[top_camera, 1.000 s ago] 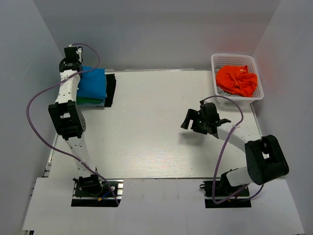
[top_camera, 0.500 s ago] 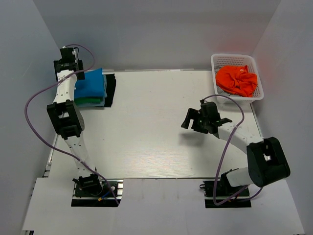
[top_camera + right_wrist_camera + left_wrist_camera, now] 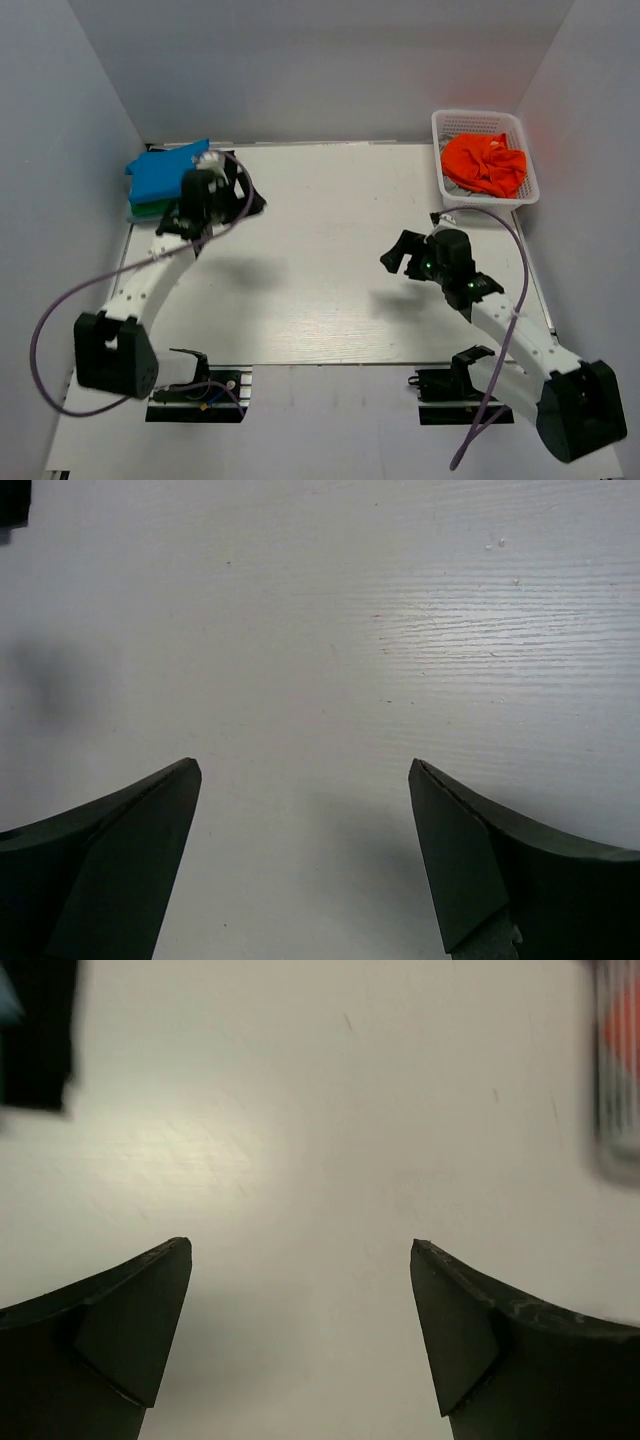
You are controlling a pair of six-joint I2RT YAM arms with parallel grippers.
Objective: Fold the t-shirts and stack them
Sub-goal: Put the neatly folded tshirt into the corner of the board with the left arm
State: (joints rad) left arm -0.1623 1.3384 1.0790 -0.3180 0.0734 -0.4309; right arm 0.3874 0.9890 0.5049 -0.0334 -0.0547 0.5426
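A folded bright blue t-shirt (image 3: 163, 172) lies on top of a green t-shirt (image 3: 148, 209) at the table's far left corner. A dark t-shirt (image 3: 35, 1030) under them peeks out beside my left gripper (image 3: 240, 195). That gripper is just right of the stack and is open (image 3: 300, 1250) over bare table, holding nothing. An orange t-shirt (image 3: 485, 163) lies crumpled in the white basket (image 3: 478, 117) at the far right. My right gripper (image 3: 400, 255) hovers right of the table's centre. It is open (image 3: 305, 770) with only bare table between its fingers.
The white table (image 3: 330, 270) has grey walls on three sides. The basket shows blurred at the right edge (image 3: 615, 1070) of the left wrist view. A purple cable (image 3: 60, 330) loops beside the left arm.
My left gripper has opened and let go of the blue t-shirt. It swung from behind the stack to the stack's right side. My right arm has drawn slightly nearer and to the right.
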